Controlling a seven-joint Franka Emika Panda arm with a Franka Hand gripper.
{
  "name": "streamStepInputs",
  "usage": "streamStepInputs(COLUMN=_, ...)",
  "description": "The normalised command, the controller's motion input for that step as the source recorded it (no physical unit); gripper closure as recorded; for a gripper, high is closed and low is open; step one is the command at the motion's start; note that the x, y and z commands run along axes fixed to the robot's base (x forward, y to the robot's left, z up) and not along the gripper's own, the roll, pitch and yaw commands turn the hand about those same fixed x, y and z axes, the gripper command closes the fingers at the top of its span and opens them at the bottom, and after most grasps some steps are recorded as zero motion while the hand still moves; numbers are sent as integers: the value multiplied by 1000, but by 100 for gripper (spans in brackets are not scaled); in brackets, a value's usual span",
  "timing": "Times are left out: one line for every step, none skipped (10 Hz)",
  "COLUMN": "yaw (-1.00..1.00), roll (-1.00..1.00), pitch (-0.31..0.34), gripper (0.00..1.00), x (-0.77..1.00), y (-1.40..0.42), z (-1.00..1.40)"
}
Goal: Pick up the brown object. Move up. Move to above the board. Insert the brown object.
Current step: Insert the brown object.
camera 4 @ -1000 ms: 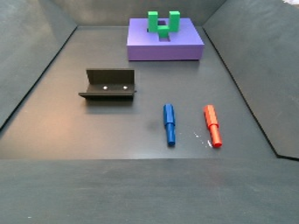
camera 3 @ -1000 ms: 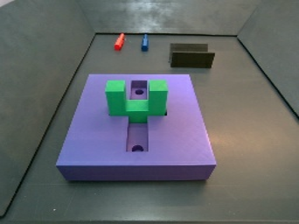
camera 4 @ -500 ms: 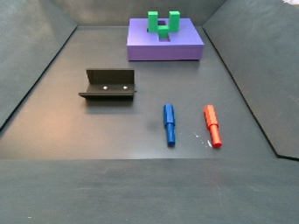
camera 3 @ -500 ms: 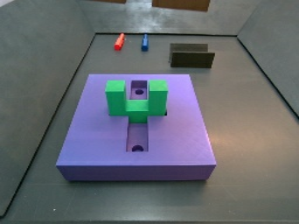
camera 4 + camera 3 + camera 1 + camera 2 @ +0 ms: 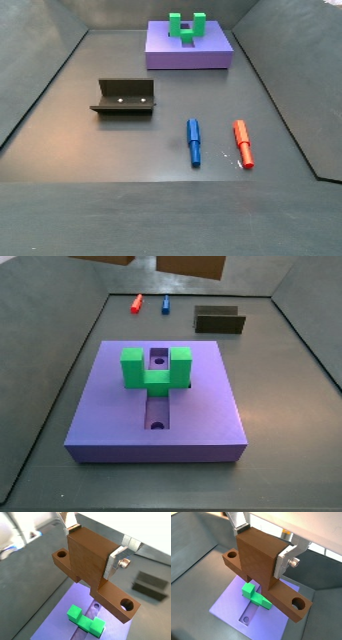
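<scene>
The gripper [image 5: 92, 546] was clamped on the brown object [image 5: 93, 571], holding it in the air over the board [image 5: 232, 608] and its green bracket [image 5: 256, 597]. In a side view only brown corners [image 5: 191, 265] showed at the top edge of the frame

Below me lies a dark grey matte floor [image 5: 80, 140]; dark grey walls [image 5: 254, 276] ring it; light falls evenly.

The brown object [image 5: 195, 264] shows at the top edge, the gripper out of frame. A green bracket [image 5: 154, 368] straddles the slot of the board [image 5: 214, 411].
</scene>
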Motion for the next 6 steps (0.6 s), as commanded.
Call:
streamStepInputs(yaw=-857, roll=-297, pitch=-246, gripper=100, x=0, y=-3, z=-40)
streamStepInputs(yaw=-894, roll=-244, pitch=-244, gripper=100, x=0, y=-23, z=-83)
streamStepInputs(yaw=-946, roll=-176, pitch=-230, gripper=100, x=-3, y=-43, z=-146)
streamStepInputs(yaw=-974, roll=-120, pitch=-204, gripper=100, x=0, y=-54, z=-223)
streamStepInputs(yaw=-971, roll=-21, pitch=-171, gripper=100, x=0, y=-26, z=-231)
streamStepInputs(yaw=-969, roll=0, pitch=-170, gripper=100, x=9, y=-26, z=-254)
